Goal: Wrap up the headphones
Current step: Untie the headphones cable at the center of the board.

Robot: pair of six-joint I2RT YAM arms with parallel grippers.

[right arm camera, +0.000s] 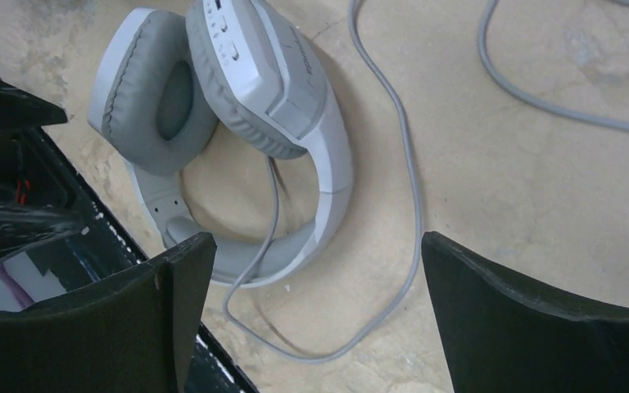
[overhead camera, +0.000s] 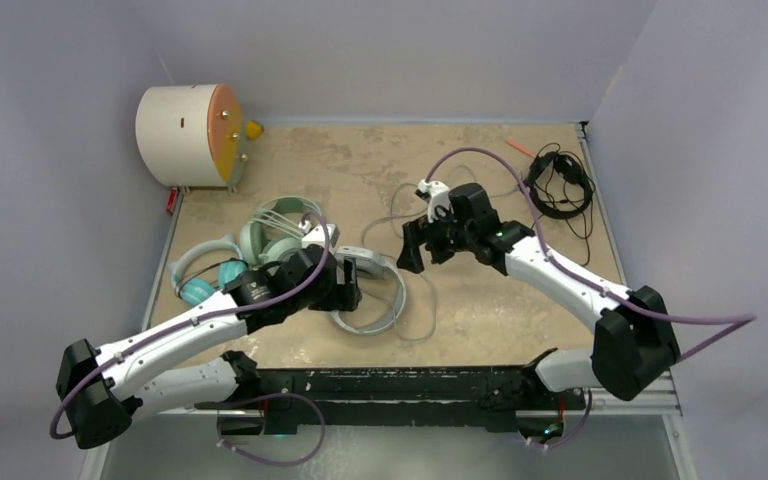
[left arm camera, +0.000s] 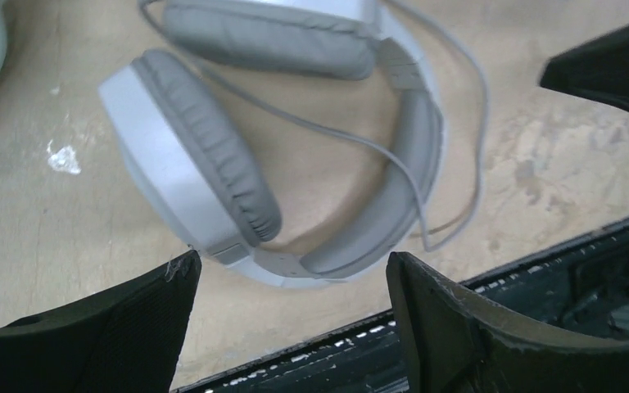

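View from my remote station. Both jaws stand apart and hold nothing: the left gripper (left arm camera: 291, 264) hovers over the white headset (left arm camera: 213, 164), which lies flat near the table's front edge, and the right gripper (right arm camera: 318, 240) hangs just beside it, above its cord (right arm camera: 409, 188). The cord trails loose across the table (overhead camera: 360, 160), so I judge the wrapping of this set as barely begun. Next I would need one gripper to pin the band and the other to pinch the thin, slack cord. The mint set (overhead camera: 275, 235), teal set (overhead camera: 205, 285) and black set (overhead camera: 560, 185) lie apart. The surface is mottled tan, enclosed by plain pale walls.
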